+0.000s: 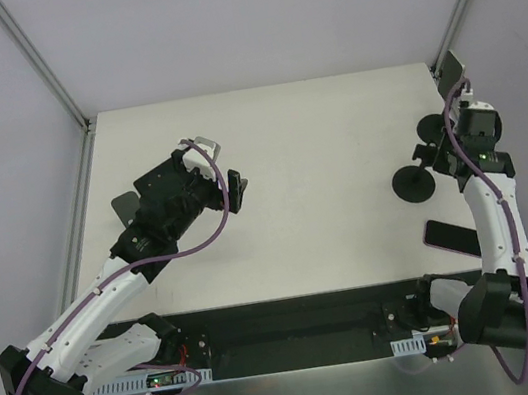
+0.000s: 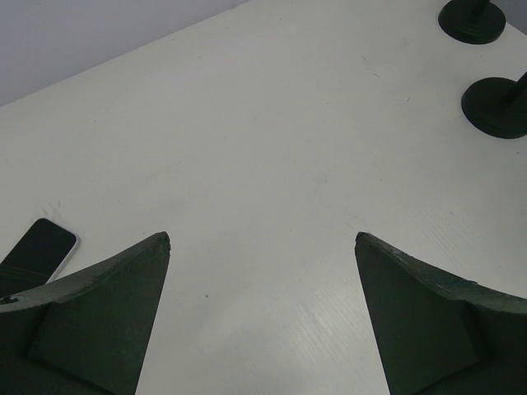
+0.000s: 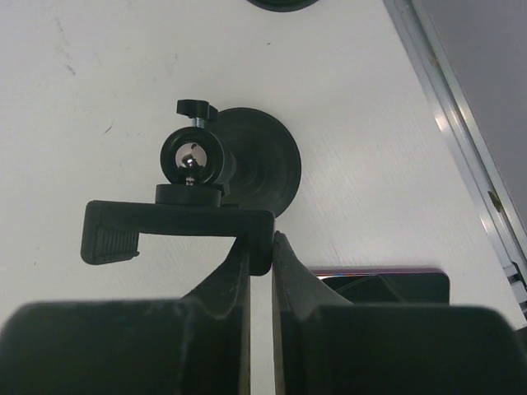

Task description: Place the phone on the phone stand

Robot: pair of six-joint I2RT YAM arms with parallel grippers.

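So the right gripper (image 3: 262, 247) is pinched on the clamp head (image 3: 177, 222) of the phone stand (image 3: 259, 160). The phone (image 3: 387, 284) lies flat just beside its base, near the right edge of the table (image 3: 395, 164). The left gripper (image 2: 262, 237) gapes wide, empty.

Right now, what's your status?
Left fingers open, empty. Right fingers shut on stand. Phone flat on table, unmounted. Second stand close by.

The right arm (image 1: 494, 210) hides part of the phone (image 1: 445, 234) near the tabletop's (image 1: 317, 148) right edge. In the right wrist view, the jaws cover the clamp tip of the phone stand (image 3: 206, 216); a second disc (image 3: 280, 3) is cut off above.
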